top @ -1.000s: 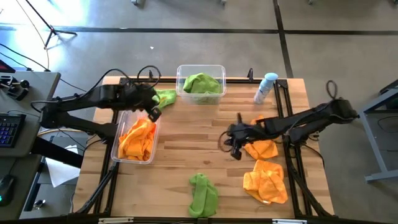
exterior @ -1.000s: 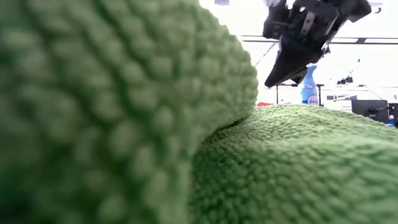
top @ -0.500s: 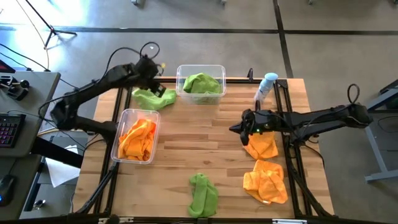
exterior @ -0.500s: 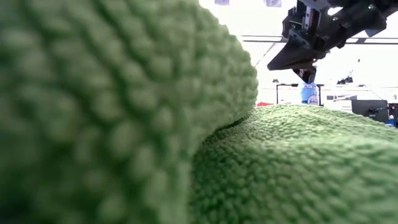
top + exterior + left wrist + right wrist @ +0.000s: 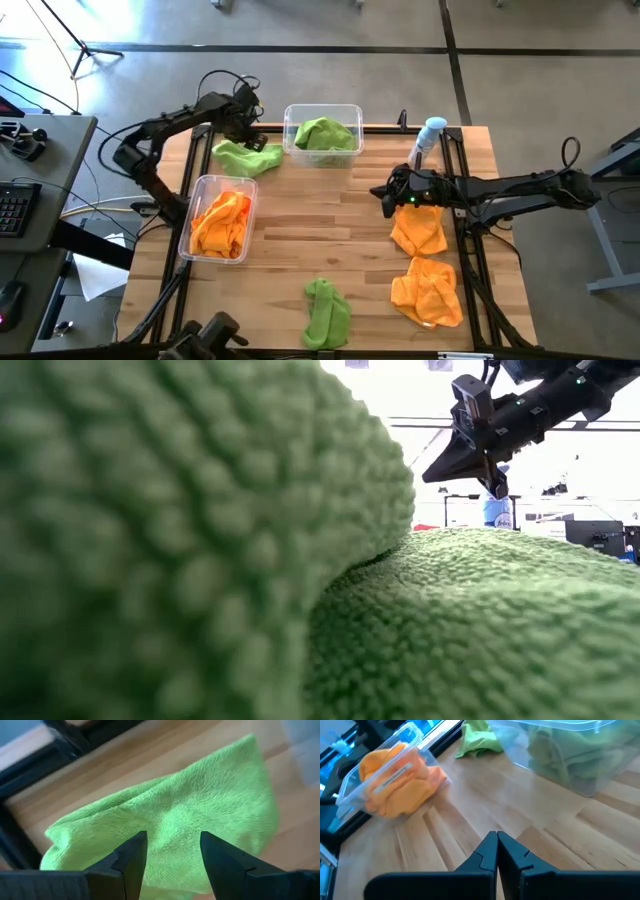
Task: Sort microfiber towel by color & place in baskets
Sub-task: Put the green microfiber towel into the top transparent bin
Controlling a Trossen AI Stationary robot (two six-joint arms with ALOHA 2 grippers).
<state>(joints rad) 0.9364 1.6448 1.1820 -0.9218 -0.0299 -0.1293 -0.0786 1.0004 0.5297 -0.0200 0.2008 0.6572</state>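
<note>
We note bare surface (image 5: pixel 310 235) between the orange-filled basket (image 5: pixel 217 219) and the orange towels (image 5: pixel 420 232) on the far side: open passage there. Beyond that basket, a green towel (image 5: pixel 247 157) lies loose beside the green-filled basket (image 5: pixel 323 134), narrowing the gap. A spray bottle (image 5: pixel 427 140) stands upright past that second basket. Another green towel (image 5: pixel 327 310) blocks the near edge.

The green towel (image 5: pixel 170 825) is soft, fuzzy cloth. The table (image 5: pixel 320 225) is smooth pale wood planks. The baskets (image 5: pixel 570 750) are clear, shiny plastic. The left gripper (image 5: pixel 170 857) has smooth, matt black fingers.
</note>
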